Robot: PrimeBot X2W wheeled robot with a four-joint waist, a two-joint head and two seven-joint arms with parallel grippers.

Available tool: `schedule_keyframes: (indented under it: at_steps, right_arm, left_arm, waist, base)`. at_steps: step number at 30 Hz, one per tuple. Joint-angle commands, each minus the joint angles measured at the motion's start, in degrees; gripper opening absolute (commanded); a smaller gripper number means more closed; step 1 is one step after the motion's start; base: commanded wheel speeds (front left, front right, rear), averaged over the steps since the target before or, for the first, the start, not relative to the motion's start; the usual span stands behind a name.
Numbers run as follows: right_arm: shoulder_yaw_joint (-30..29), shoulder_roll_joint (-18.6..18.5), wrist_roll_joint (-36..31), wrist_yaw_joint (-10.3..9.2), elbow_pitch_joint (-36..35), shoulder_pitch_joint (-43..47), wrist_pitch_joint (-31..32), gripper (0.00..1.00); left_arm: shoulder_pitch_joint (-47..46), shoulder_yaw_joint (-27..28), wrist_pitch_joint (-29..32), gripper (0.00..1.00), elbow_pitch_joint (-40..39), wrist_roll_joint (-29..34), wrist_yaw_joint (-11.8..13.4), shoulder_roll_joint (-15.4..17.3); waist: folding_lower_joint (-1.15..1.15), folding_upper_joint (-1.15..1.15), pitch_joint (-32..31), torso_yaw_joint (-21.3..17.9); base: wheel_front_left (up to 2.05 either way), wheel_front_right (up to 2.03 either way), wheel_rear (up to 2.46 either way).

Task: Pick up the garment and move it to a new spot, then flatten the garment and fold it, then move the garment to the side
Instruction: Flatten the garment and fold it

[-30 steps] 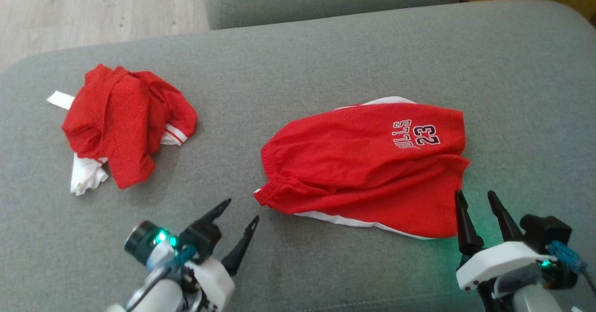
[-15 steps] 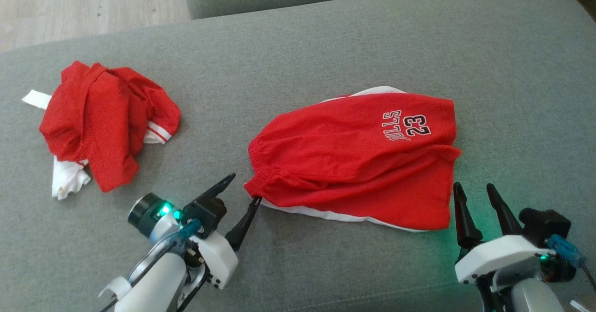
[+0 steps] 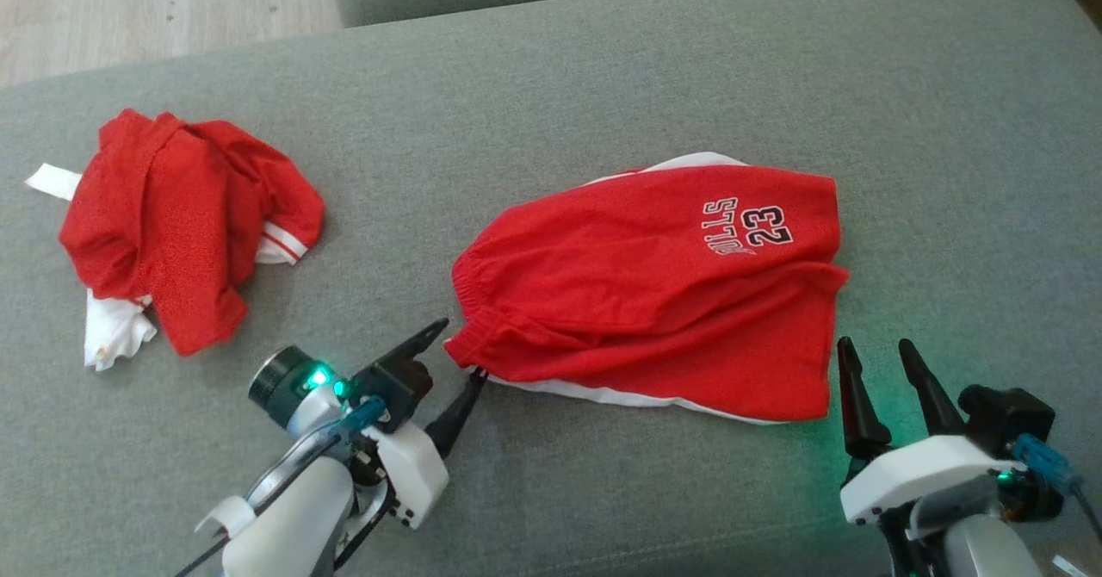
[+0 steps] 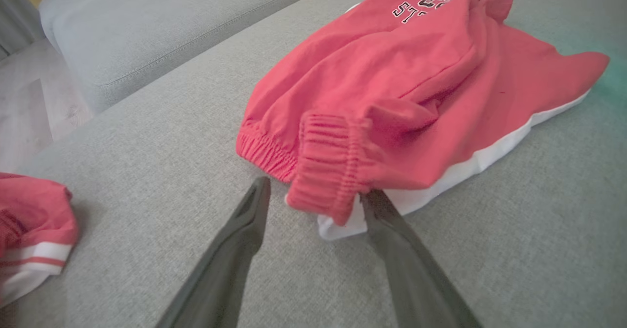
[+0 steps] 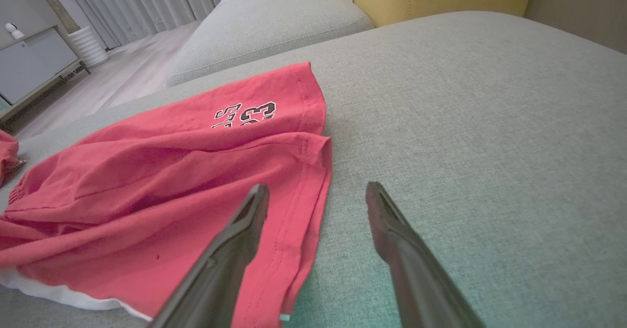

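The red shorts [image 3: 654, 293] lie creased on the grey sofa cushion [image 3: 603, 86], waistband toward the robot's left and printed number toward its right. The left gripper [image 3: 462, 350] stands spread wide at the waistband corner, one finger against the white under-layer, nothing pinched. The right gripper [image 3: 874, 344] is likewise spread and empty, one finger over the hem edge; a crumpled red garment [image 3: 172, 224] lies well apart at left.

left end effector [image 3: 464, 349], right end effector [image 3: 874, 342], splayed
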Motion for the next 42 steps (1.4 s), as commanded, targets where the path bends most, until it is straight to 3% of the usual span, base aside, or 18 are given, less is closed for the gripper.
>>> schedule_keyframes:
  at_steps: [1,2,12,20,42]
  right_arm:
    - [1.4,-0.4,-0.2,-0.05,-1.4,-2.2,-0.3,1.0]
    - [1.4,-0.4,-0.2,-0.05,-1.3,-2.1,-0.1,1.0]
    - [4.7,-0.4,0.4,-0.05,-1.1,1.2,2.4,1.0]
    - [8.4,-0.4,-3.6,-0.05,-0.6,4.2,4.7,1.0]
    - [10.4,-0.4,-6.9,-0.05,2.5,-0.6,3.7,1.0]
  left_arm:
    - [-3.0,1.5,-0.3,0.19,-1.1,0.1,-0.1,0.7]
    - [-3.1,1.3,-0.3,0.0,-1.0,0.1,-0.2,0.7]
    - [-2.6,1.3,-0.3,0.0,-1.5,-0.9,-0.3,0.3]
    - [-1.7,2.0,-0.3,0.0,-1.8,-0.9,0.0,-0.3]
    - [-2.0,2.7,-0.3,0.0,-1.9,-0.4,-0.1,-0.7]
  waist:
    - [0.0,0.0,0.1,-0.1]
    - [0.0,0.0,0.1,-0.2]
    - [0.0,0.0,-0.4,-0.2]
    - [0.0,0.0,-0.9,-0.1]
    - [0.0,0.0,0.0,0.7]
  base:
    - [0.0,0.0,0.0]
    - [0.0,0.0,0.0]
    - [0.0,0.0,0.0]
    - [0.0,0.0,0.0]
    - [0.0,0.0,0.0]
